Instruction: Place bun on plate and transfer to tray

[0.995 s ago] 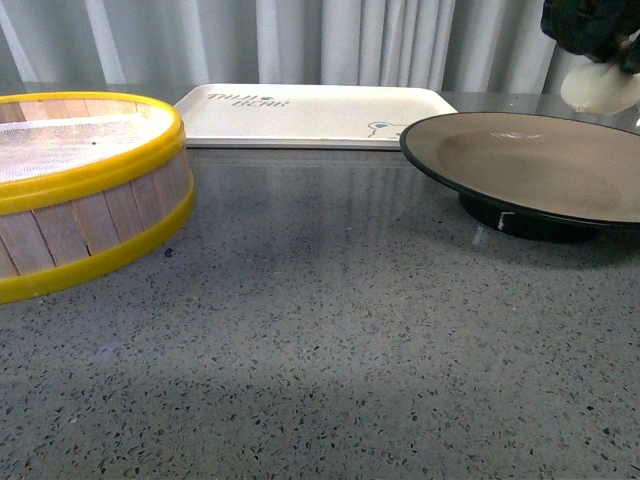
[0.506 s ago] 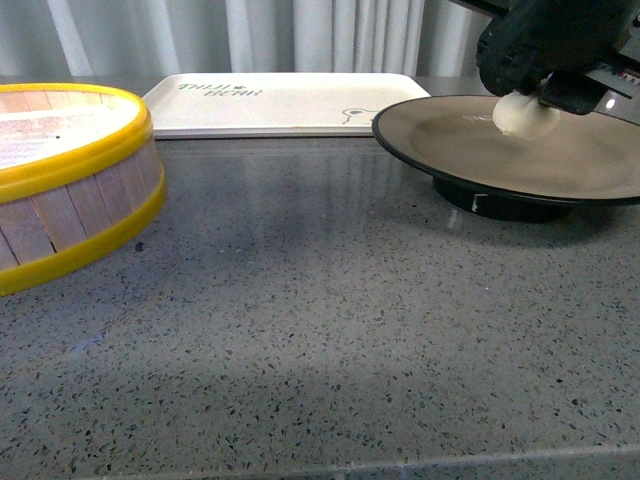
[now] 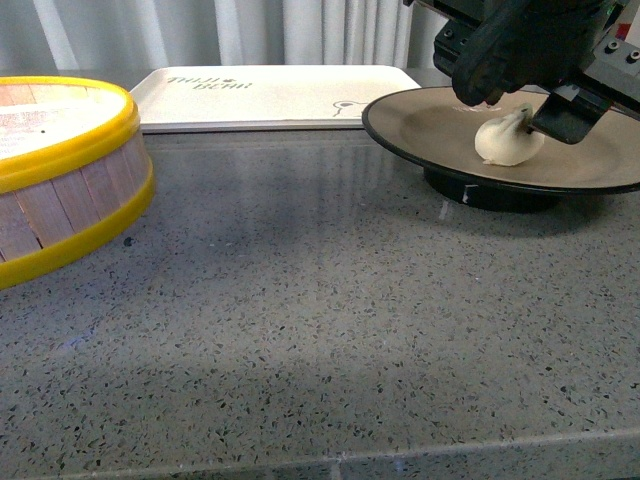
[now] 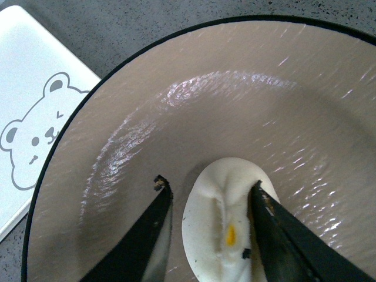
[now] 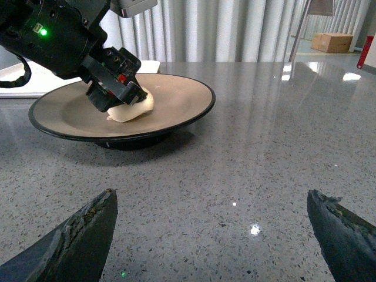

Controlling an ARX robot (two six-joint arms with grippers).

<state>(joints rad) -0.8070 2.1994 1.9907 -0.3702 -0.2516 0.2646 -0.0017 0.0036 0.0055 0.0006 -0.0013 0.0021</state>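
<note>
Bun (image 3: 508, 140) rests on the plate (image 3: 420, 118), straddled by the left pincer (image 4: 208, 192), whose fingers are spread, with a gap visible at one. The right pincer (image 5: 211, 198) is spread wide and empty, low over the desk (image 3: 300, 300). The tray (image 3: 280, 95) lies just beside the plate.

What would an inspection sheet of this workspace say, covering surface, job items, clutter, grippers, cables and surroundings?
Surface: glossy speckled grey stone counter.
Job's things: bun lies on the plate; the plate stands on the counter beside the tray, not on it.
Clutter: yellow-rimmed wooden steamer basket at the left.
Grippers: left gripper open, fingers either side of the bun; right gripper open, holding nothing.
Cables: one black cable near the left gripper.
Surroundings: grey curtain behind; cardboard box far off.
</note>
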